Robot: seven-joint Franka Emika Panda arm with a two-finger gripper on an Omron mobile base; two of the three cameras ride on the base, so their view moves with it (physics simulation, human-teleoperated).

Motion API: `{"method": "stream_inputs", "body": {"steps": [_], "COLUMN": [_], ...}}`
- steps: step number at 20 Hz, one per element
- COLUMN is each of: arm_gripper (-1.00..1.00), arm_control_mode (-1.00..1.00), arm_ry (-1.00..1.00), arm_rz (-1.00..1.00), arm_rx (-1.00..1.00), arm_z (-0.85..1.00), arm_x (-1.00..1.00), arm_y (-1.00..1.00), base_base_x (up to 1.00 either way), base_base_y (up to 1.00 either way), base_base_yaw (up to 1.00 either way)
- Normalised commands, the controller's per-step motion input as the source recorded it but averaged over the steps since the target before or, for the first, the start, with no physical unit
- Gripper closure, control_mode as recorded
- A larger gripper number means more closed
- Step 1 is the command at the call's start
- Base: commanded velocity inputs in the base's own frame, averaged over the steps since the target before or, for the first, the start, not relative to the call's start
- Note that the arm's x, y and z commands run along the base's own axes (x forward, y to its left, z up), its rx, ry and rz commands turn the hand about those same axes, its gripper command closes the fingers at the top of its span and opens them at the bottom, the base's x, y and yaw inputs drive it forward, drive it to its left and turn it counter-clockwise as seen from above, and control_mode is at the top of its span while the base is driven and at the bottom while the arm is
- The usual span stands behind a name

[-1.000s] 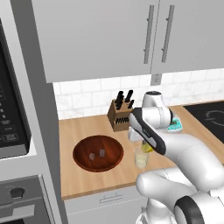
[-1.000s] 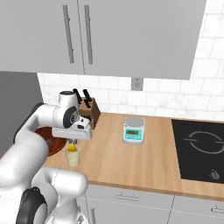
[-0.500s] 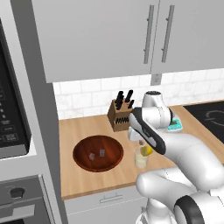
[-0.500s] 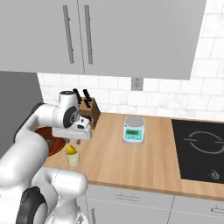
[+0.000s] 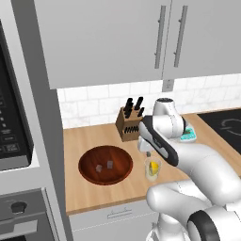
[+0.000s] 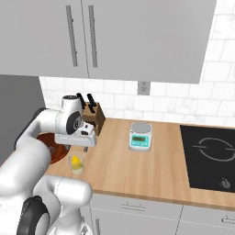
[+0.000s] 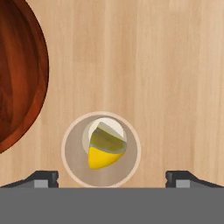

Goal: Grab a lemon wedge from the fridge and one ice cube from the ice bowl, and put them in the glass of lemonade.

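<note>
Two ice cubes are sitting in the ice bowl in the left base view, a wide, shallow, reddish-brown wooden dish on the counter, and the glass of lemonade is standing just beside its rim with the arm hanging right over it; compared with a second ago something pale and yellow is showing in the glass. The right base view is showing the same thing: the clear little tumbler under the hand, with a knife block behind and a small teal scale off to the side. In the hand view the gripper is sitting with both tips spread wide either side of the glass, holding nothing, having opened up from a closed pinch. Looking down, the lemon wedge is lying in the glass with no ice cube touching it, so I reckon the ice drop is still to do.
</note>
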Motion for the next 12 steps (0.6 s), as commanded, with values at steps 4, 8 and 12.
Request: {"method": "stream_inputs", "body": {"steps": [4, 8, 12], "arm_gripper": [-1.0, -1.0, -1.0], "arm_control_mode": [-1.0, -1.0, -1.0], "arm_ry": [0.0, 0.0, -0.01], "arm_rz": [0.0, 0.0, 0.0], "arm_rx": [0.0, 0.0, 0.0], "arm_z": [0.0, 0.06, 0.27], "arm_x": [0.0, -0.04, -0.16], "arm_y": [0.0, 0.0, 0.07], "base_base_x": [0.0, 0.0, 0.0], "base_base_y": [0.0, 0.0, 0.0], "base_base_yaw": [0.0, 0.0, 0.0]}}
